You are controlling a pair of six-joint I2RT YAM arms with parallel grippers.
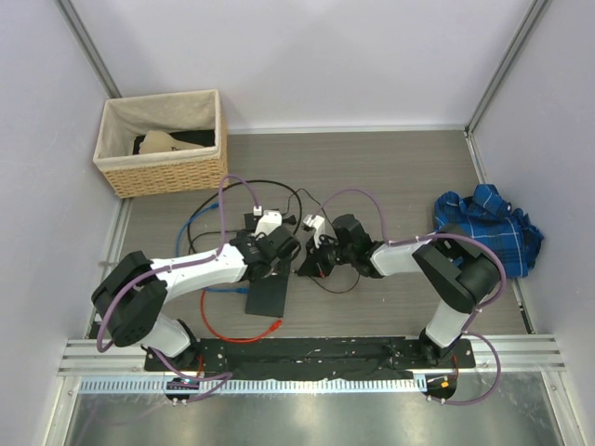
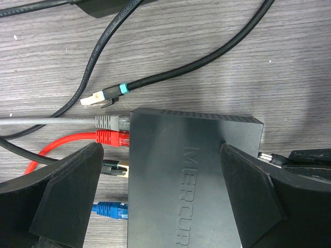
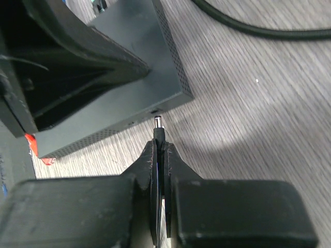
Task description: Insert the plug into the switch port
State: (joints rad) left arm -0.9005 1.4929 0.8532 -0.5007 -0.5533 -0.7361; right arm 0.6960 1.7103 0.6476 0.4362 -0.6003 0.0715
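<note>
switch (image 2: 181, 170): flat dark box lying on the wooden table (image 2: 207, 62), lettered top facing up.
left gripper (image 2: 163, 191): over the switch, fingers spread wide, one on its cable side and one on its plug side; I cannot tell whether they touch it.
right gripper (image 3: 161, 155): just beside the switch's end wall, fingers pressed together, pinching the plug's black stem.
plug (image 3: 159, 125): metal tip aimed at the small port (image 3: 155, 111) near the switch's corner, just short of it, not inside.
grey connector (image 2: 108, 122), red connector (image 2: 111, 137), blue connector (image 2: 109, 209): seated in the switch's opposite side.
loose cable end (image 2: 95, 98): white-tipped, just beside that side's corner.
</note>
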